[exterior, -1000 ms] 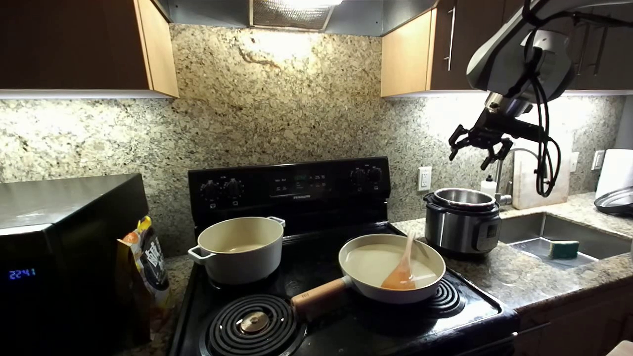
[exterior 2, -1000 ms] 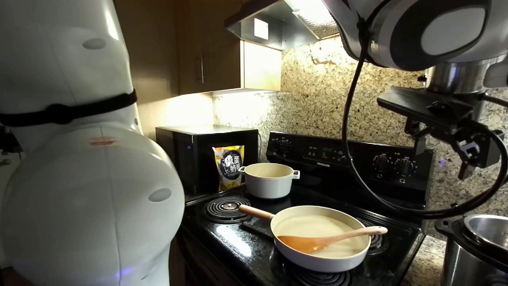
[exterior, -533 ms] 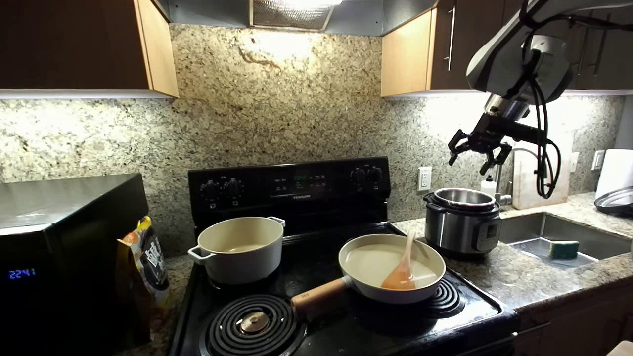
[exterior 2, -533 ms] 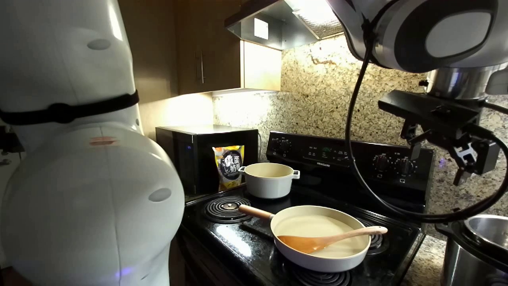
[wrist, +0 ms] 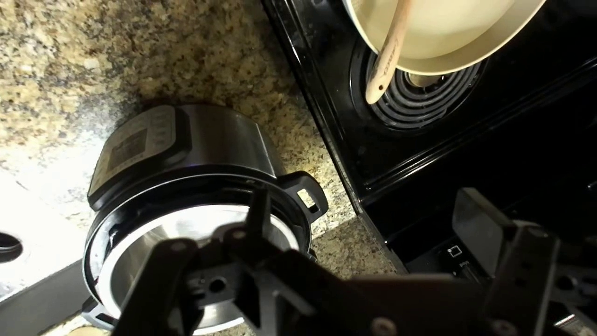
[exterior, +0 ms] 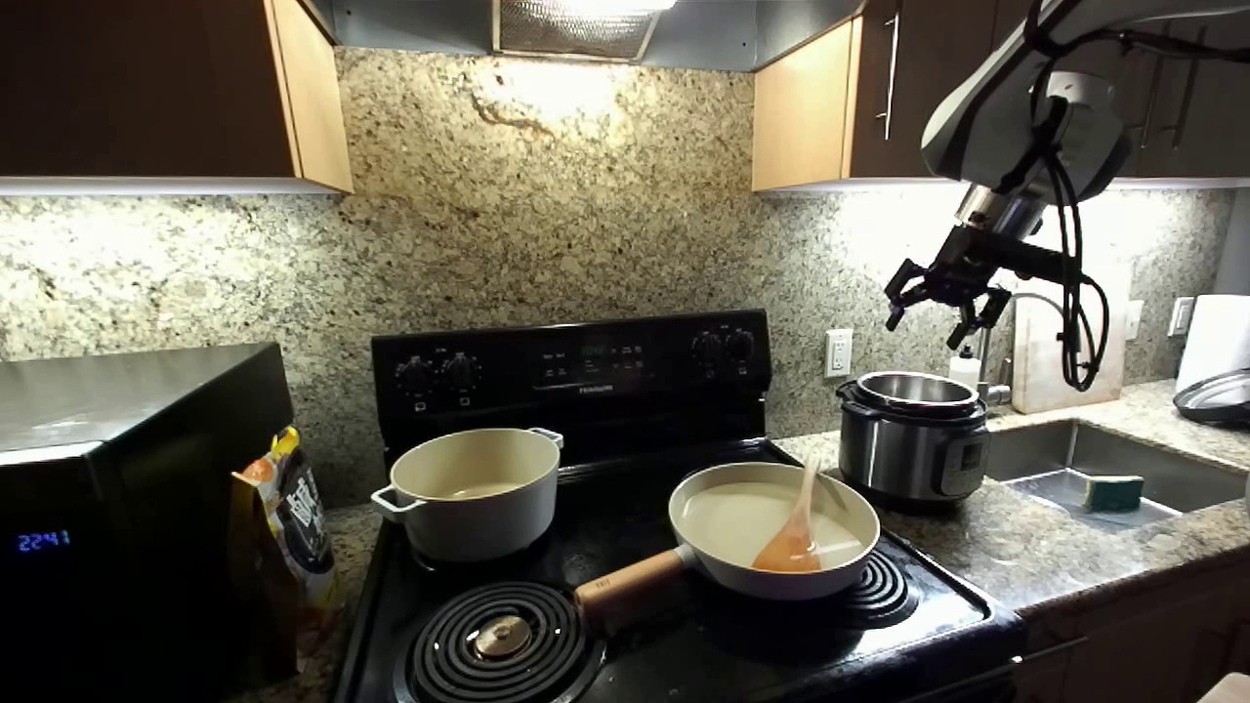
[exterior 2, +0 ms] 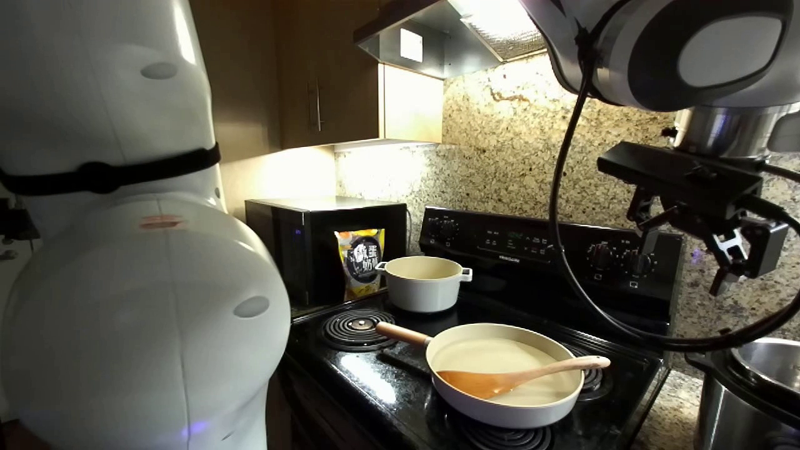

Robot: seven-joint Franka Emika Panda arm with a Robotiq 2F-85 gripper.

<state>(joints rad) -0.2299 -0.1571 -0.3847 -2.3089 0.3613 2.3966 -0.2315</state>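
Note:
My gripper (exterior: pixel 925 332) is open and empty, high in the air near the granite backsplash; it also shows in an exterior view (exterior 2: pixel 684 270). In the wrist view its fingers (wrist: pixel 368 203) are wide apart. It is nearest to the steel and black pressure cooker (exterior: pixel 894 469), which stands lidless on the counter below it; the cooker also shows in the wrist view (wrist: pixel 224 135). A cream pan (exterior 2: pixel 500 414) with a wooden handle sits on the stove. A wooden spatula (exterior 2: pixel 519 378) rests in it, its handle (wrist: pixel 387 65) over the rim. A white two-handled pot (exterior: pixel 479 527) stands behind.
A black microwave (exterior: pixel 127 547) and a yellow snack bag (exterior: pixel 298 517) stand beside the stove (exterior: pixel 771 654). A sink (exterior: pixel 1035 454) with a green sponge (exterior: pixel 1113 493) lies past the cooker. Cabinets (exterior: pixel 801 117) and a range hood (exterior: pixel 576 29) hang above. A loose cable (exterior 2: pixel 556 187) hangs from the arm.
My gripper has lowered and tilted slightly, and the hanging cable has shifted a little in an exterior view. The gripper stays open. The cookware has not moved.

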